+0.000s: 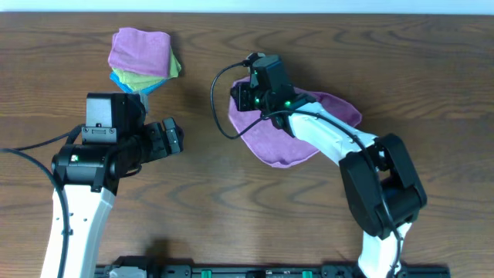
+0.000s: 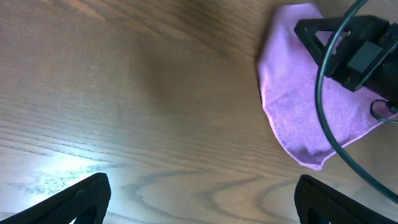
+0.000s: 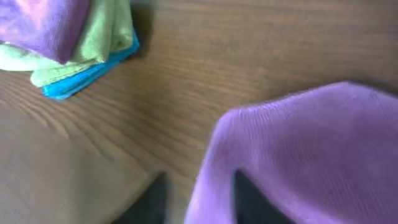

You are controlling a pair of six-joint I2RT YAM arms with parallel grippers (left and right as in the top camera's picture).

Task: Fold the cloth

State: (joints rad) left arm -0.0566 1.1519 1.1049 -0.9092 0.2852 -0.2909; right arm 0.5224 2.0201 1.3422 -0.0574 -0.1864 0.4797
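On the table (image 1: 432, 69), purple cloth (image 1: 270, 139) lies rumpled, well apart from the folded stack (image 1: 143, 58). We're starting the first fold. Right claw (image 3: 199, 199) is at its stack-side edge, and it's opening, not clamped. Left claw (image 2: 202, 205) is apart and empty. Next the right claw moves away to the right, and the left claw comes to this edge.

In the overhead view the right gripper (image 1: 245, 94) sits under its own black housing at upper centre, hiding its fingertips. The arm covers the middle of the crumpled purple microfibre cloth (image 1: 266, 140). In the stack of folded purple, green and blue cloths (image 1: 141, 55) at upper left, only thin edges of the lower two show. The right wrist view is blurred: two dark fingers (image 3: 149, 202) are cut by the bottom edge, and they are opening, not pinching the fold. In the left wrist view the left gripper (image 2: 199, 202) shows only two black corners at the bottom, and the cloth runs off the right edge.
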